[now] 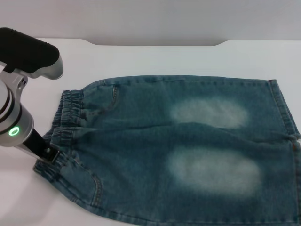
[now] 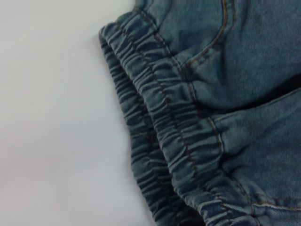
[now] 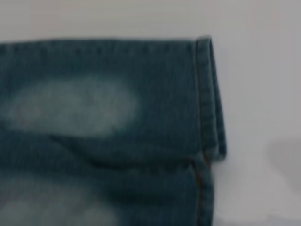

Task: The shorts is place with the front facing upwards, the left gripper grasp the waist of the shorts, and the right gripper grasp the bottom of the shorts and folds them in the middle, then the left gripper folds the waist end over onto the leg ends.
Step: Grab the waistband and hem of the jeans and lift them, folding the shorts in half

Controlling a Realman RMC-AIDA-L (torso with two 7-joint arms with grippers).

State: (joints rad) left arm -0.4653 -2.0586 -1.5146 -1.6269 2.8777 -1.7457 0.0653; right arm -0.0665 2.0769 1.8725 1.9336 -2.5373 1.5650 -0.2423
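Jaws of the left gripper (image 1: 47, 153) at the waist (image 1: 66, 125) of the shorts (image 1: 188, 150), grip impossible to tell; flat on the table (image 1: 155, 59).

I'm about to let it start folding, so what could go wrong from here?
The left gripper sits at the near corner of the gathered elastic waist of the blue-green denim shorts, so it might be pinching only one of the two layers seen in its wrist view, or pull the fold skewed. The right gripper is not in view, and the stitched leg hems lie ungrasped, so the halves may not lift together.
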